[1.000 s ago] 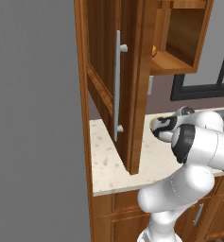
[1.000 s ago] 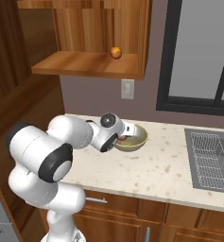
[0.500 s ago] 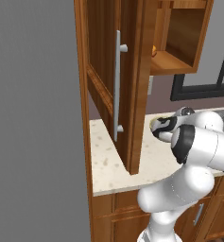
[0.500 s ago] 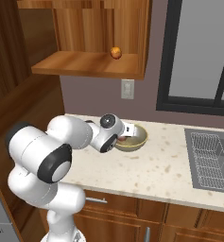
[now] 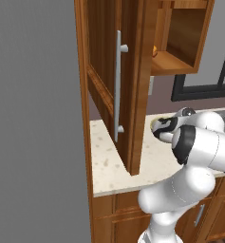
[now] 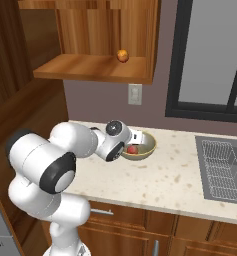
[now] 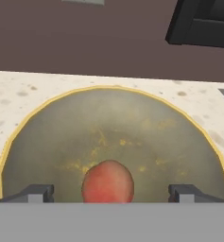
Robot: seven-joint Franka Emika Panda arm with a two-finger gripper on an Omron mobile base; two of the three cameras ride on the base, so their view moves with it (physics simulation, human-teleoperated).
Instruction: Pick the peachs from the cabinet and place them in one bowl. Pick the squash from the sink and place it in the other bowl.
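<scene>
A peach (image 7: 107,181) is left lying in the tan bowl (image 7: 47,137), freed between the spread-open gripper (image 7: 111,193) tips.

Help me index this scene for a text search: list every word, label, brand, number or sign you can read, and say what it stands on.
None: no readable text shows in any of the views.
The tan bowl, the peach in it, the cabinet door, the wall outlet and the counter all show plain surfaces without letters, numbers or signs.
</scene>
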